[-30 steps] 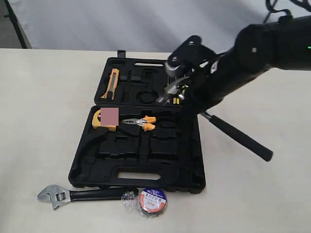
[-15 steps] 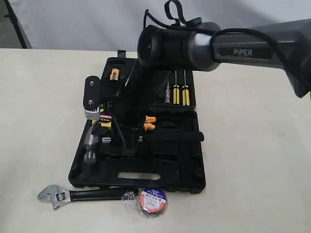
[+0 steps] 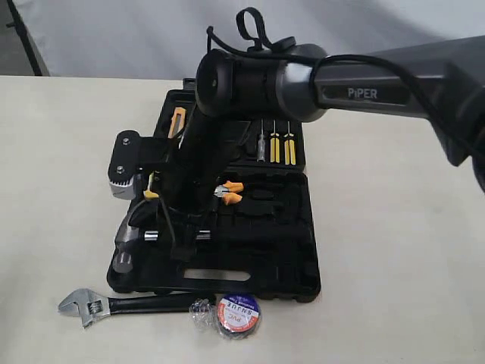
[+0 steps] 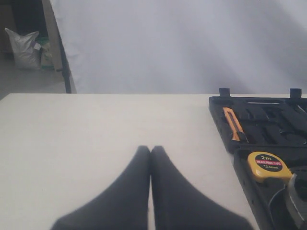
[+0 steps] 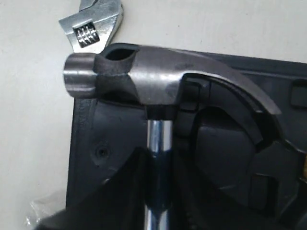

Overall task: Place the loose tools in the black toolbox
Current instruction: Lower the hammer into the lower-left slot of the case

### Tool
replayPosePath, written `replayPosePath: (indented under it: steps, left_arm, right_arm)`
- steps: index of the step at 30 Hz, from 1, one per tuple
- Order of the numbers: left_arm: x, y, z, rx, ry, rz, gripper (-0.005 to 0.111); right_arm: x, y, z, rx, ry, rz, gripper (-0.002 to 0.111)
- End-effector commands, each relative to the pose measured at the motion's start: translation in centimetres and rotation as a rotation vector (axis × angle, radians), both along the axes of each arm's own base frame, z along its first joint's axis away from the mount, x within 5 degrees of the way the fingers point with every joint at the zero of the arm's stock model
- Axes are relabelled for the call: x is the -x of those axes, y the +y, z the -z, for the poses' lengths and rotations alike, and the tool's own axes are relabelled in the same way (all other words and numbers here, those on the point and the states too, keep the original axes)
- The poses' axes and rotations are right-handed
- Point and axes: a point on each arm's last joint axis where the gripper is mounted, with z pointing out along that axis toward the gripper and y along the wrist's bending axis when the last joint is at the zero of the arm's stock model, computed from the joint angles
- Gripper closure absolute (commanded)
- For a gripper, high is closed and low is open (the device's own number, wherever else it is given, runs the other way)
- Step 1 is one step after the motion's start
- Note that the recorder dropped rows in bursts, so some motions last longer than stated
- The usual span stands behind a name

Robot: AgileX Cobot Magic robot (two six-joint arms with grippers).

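Ext high, R-wrist close: shared toolbox point(image 3: 265, 254)

Cream tabletop point(image 3: 61, 152); pale grey backdrop point(image 3: 114, 38) behind (soft, even light); black post point(image 4: 67, 81), white sack point(image 4: 21, 45) beyond edge.

Black toolbox point(image 3: 307, 227), chrome hammer point(image 5: 158, 86), yellow tape measure point(image 4: 266, 165), blue-red-labelled black tape roll point(image 3: 238, 315).

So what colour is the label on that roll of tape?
Blue and red, on the black tape roll; the exterior view shows it best.
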Motion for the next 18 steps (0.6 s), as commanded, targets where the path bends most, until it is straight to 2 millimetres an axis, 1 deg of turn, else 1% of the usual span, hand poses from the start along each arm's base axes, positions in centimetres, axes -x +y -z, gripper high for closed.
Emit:
replayPosePath:
  steps: [1,3,11,18]
  left_arm:
    - [0.16,0.01,0.07,0.027,-0.005,-0.001,0.105]
    - [0.16,0.01,0.07,0.027,-0.005,-0.001,0.105]
    - [0.16,0.01,0.07,0.027,-0.005,-0.001,0.105]
    - [0.16,0.01,0.07,0.027,-0.005,-0.001,0.105]
  right_arm:
    - [-0.36,0.01,0.71,0.021,0.001,0.020,0.109]
    - [-0.41,0.02,0.99,0.025,0.002,0.022,0.109]
    - [-0.79,0.06,1.01,0.022,-0.037,0.035,0.109]
    - [-1.05,0.13,1.52,0.024,-0.026,0.099,0.109]
